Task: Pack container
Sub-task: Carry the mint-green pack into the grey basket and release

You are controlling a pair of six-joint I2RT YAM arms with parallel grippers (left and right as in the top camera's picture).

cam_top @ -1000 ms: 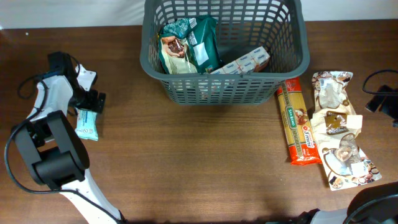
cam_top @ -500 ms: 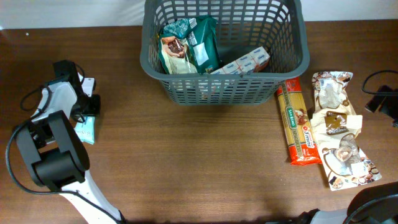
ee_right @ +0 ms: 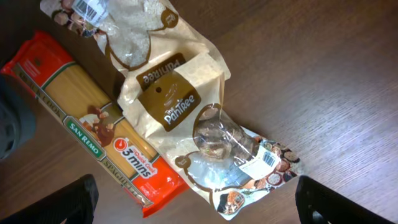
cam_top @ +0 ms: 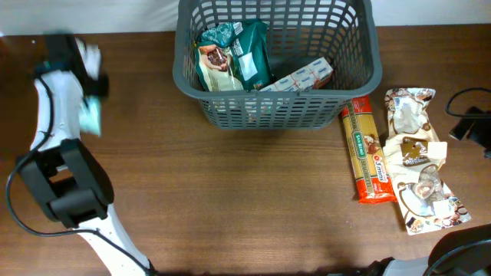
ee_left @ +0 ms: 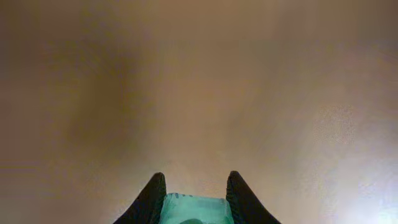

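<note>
Clutching a teal packet (ee_left: 194, 210), left claw (ee_left: 195, 182) aloft.

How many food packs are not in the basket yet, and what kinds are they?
Spaghetti pack: 1
Beige PanTree bags: 2
Teal packet held in the left gripper: 1
Total: 4
</note>
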